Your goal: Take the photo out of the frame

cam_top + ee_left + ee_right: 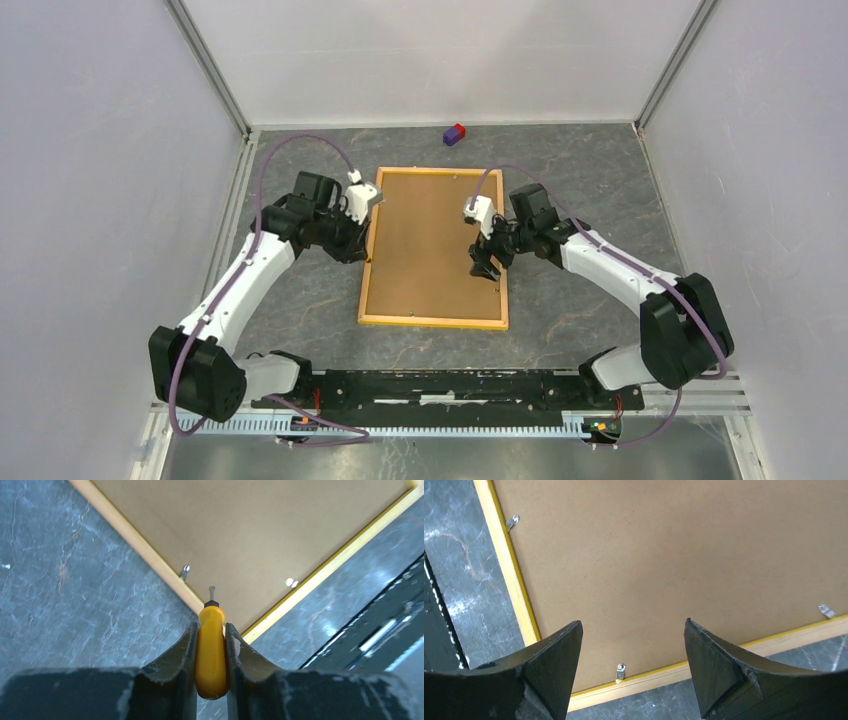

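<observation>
Left tool (211, 631), clenched on a yellow-handled screwdriver (210, 655), should gently lever the small silver metal clip (185, 572) off the yellow-bordered rectangular frame (150, 556), sparing its brown fibreboard back (260, 530); right tool (632, 625) hangs released

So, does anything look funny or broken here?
Nothing looks broken or spilled. The frame lies flat and face down, with its brown back up. The only odd thing is a small purple and red block, which sits all alone beyond the frame's far end and touches nothing.
</observation>
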Robot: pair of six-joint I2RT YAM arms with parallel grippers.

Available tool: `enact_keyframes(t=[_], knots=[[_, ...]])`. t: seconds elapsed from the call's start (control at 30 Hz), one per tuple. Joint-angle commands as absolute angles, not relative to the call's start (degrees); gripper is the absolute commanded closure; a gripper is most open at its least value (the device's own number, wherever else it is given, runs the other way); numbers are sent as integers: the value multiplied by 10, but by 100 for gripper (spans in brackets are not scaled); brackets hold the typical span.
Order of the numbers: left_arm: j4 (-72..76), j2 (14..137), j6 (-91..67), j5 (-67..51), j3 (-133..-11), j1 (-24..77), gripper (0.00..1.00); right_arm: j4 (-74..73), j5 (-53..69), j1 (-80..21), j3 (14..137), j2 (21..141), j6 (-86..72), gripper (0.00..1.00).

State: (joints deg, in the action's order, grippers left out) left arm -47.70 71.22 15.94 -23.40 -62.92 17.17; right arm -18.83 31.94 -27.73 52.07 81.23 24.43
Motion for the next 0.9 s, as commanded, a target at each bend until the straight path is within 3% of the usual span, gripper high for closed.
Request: enact_keyframes(t=[0.0,0.47,0.87], knots=[[-435,691,228,-146,-594,197,98,-199,365,-301,505,815,290,20],[-394,693,203,-121,-573,213,98,-191,299,-452,433,793,351,19],[-323,670,237,-79,-515,248,98,-162,233,-474,411,812,344,25]])
